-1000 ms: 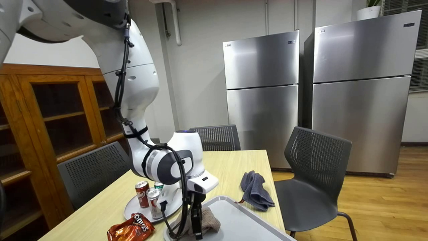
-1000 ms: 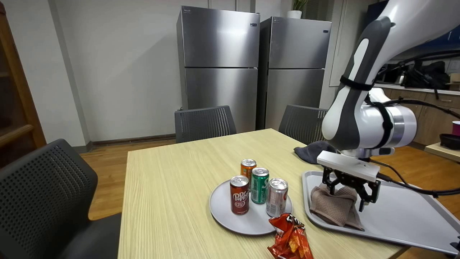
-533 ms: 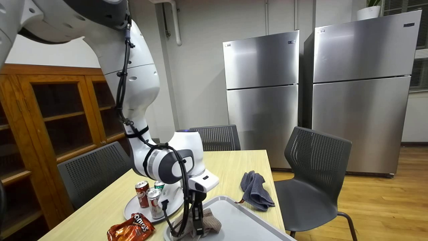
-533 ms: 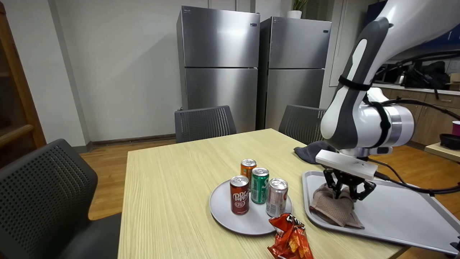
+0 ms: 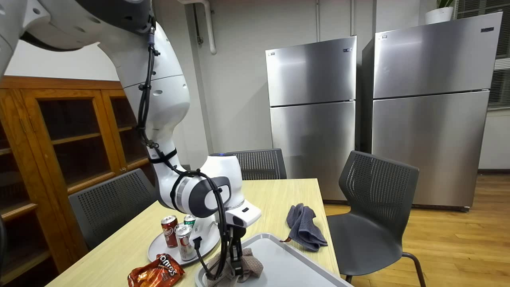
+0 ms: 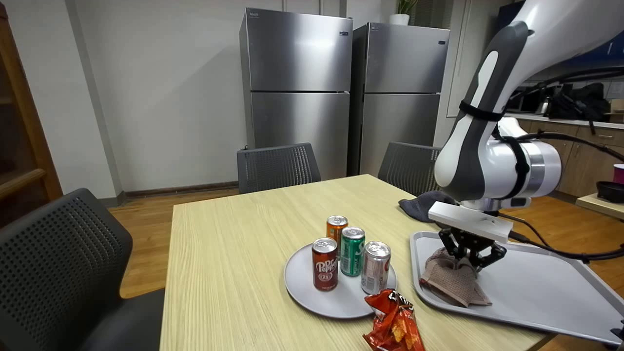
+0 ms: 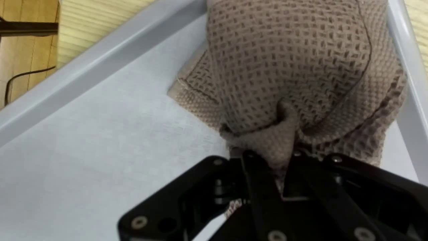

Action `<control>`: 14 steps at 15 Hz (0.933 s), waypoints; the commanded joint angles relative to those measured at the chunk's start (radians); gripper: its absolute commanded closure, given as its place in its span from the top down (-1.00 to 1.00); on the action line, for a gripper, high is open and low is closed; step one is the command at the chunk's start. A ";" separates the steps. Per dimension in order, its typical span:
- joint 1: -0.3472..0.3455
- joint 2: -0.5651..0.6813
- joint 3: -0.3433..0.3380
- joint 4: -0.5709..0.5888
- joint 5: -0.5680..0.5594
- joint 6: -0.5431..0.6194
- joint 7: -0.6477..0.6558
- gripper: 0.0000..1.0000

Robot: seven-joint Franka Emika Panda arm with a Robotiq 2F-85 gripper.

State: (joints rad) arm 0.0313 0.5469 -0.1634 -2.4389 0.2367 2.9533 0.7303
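Observation:
A brown waffle-weave cloth (image 7: 291, 57) lies crumpled in a corner of the grey tray (image 7: 100, 134). My gripper (image 7: 274, 159) points down over it, and a fold of the cloth is pinched between the two black fingers. The fingertips themselves are buried in the fabric. In both exterior views the cloth (image 6: 451, 287) still rests on the tray (image 6: 551, 287), drawn up into a small peak under the gripper (image 6: 469, 263). Cables hide part of the gripper (image 5: 238, 271) and the cloth (image 5: 252, 266) in an exterior view.
Beside the tray stands a round grey plate (image 6: 304, 292) with several cans, among them a Dr Pepper can (image 6: 325, 265) and a green can (image 6: 352, 251). A red chip bag (image 6: 395, 321) lies by the plate. A dark blue-grey cloth (image 5: 305, 229) sits behind the tray. Chairs surround the table.
The gripper's fingers have come together from wide apart onto the brown cloth, gathering a fold between them. The arm has shifted only slightly; the tray, cans and bag stay put.

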 commanded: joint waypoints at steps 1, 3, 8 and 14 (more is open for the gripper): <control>-0.049 -0.060 0.046 -0.029 0.036 -0.010 -0.081 -0.94; -0.063 -0.086 0.060 -0.040 0.048 -0.015 -0.109 -0.94; -0.077 -0.172 0.053 -0.062 0.072 -0.076 -0.153 -0.94; -0.079 -0.282 0.046 -0.093 0.075 -0.112 -0.194 -0.94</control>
State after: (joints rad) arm -0.0279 0.3591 -0.1301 -2.4934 0.2883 2.8876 0.5918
